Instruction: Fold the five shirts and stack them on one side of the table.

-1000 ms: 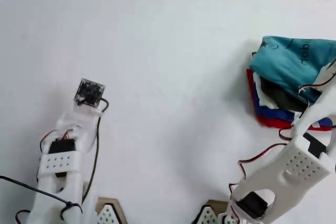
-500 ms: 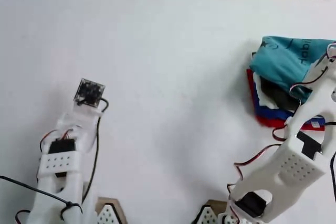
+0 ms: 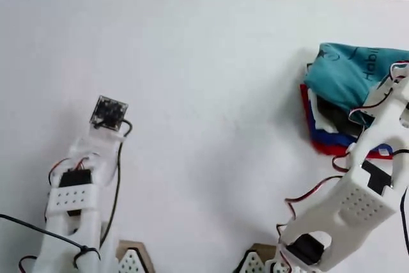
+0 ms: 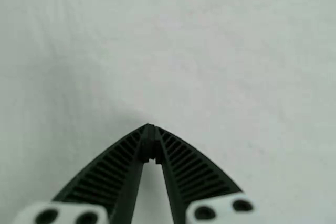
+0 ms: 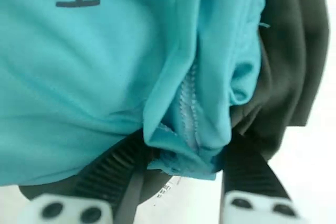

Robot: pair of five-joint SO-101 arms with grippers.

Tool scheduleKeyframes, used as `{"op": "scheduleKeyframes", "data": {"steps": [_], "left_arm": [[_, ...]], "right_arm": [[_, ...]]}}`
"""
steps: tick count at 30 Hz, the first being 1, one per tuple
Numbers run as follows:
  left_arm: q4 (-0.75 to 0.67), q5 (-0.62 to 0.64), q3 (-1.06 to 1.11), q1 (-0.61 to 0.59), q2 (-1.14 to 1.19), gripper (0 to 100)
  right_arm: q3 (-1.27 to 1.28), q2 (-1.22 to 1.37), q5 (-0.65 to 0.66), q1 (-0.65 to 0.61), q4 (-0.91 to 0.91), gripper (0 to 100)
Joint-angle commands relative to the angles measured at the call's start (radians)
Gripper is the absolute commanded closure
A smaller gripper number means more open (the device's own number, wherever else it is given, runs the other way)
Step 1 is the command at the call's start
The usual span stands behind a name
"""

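Table (image 3: 204,43): the stack of shirts (image 3: 323,140) sits at the right edge of the high view, mid-height, with the teal shirt (image 3: 345,75) on top. Your right arm (image 3: 358,202) rises from the lower right and meets the stack's lower-right side, so the shirts lie straight ahead of that claw. Left arm (image 3: 77,190) is lower left, well apart, so right is the nearer one. Right gripper (image 5: 186,150): jaws spread, with a teal fold bunched between them and a dark shirt (image 5: 294,51) just beside. Left gripper (image 4: 150,135): tips pinched together, holding nothing, over bare table.
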Motion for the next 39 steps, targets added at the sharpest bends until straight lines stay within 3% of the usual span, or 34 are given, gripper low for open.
{"op": "scheduleKeyframes", "data": {"steps": [1, 21, 28, 36, 39], "left_arm": [[-0.02, -0.008, -0.002, -0.002, -0.02, 97], [-0.02, -0.008, -0.002, -0.002, -0.018, 97], [-0.02, -0.008, -0.002, -0.002, -0.018, 97], [-0.02, -0.008, -0.002, -0.002, -0.018, 97], [-0.02, -0.008, -0.002, -0.002, -0.018, 97]], "right_arm": [[-0.006, -0.07, -0.005, -0.007, -0.01, 82.9], [-0.13, -0.081, 0.0, -0.054, 0.074, 82.6], [-0.129, -0.079, -0.005, -0.076, 0.074, 73.6], [-0.129, -0.079, -0.005, -0.076, 0.076, 74.1], [-0.132, -0.079, -0.005, -0.076, 0.071, 82.0]]}}
